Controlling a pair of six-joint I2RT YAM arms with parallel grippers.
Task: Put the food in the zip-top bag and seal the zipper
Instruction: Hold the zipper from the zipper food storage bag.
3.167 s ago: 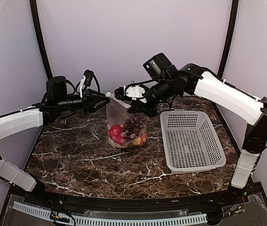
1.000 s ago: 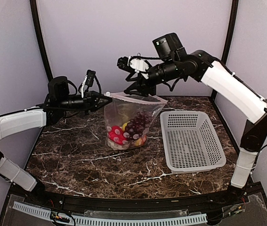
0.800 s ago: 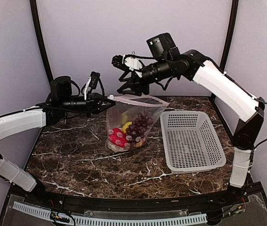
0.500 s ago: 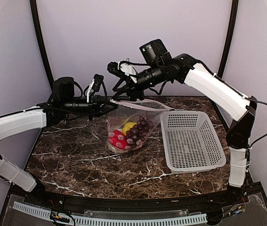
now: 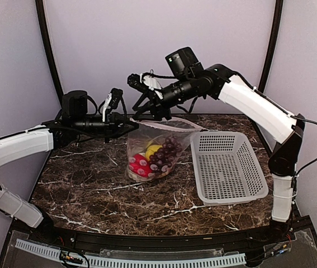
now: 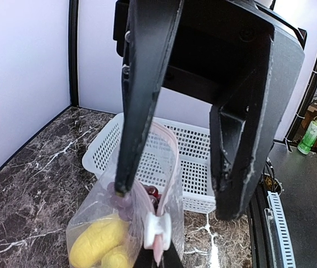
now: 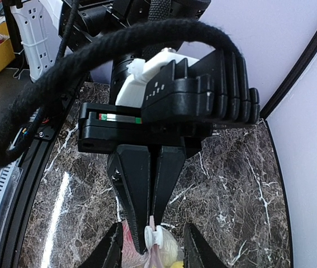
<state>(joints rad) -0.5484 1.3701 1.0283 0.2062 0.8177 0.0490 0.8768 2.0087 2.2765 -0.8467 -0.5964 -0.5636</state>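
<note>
The clear zip-top bag (image 5: 157, 146) stands on the marble table with the food inside: purple grapes (image 5: 168, 148), a red pepper (image 5: 138, 165) and yellow pieces (image 6: 95, 243). My left gripper (image 5: 128, 120) is shut on the left end of the pinkish zipper (image 6: 173, 162), just behind the white slider (image 6: 157, 230). My right gripper (image 5: 142, 111) hangs over that same end, open. Its black fingers (image 6: 142, 95) straddle the slider (image 7: 157, 239) and the left gripper's shut fingertips (image 7: 147, 206) without touching the slider. The bag's mouth gapes open toward the right.
A white perforated basket (image 5: 226, 165) stands right of the bag, close to it. Black corner posts (image 5: 47, 44) and pale walls close off the back and sides. The right arm (image 5: 253, 109) arches over the basket.
The right gripper swung left from over the bag's mouth to the slider end beside the left gripper, and its jaws opened. The bag shifted a little; the left gripper closed on the zipper.
</note>
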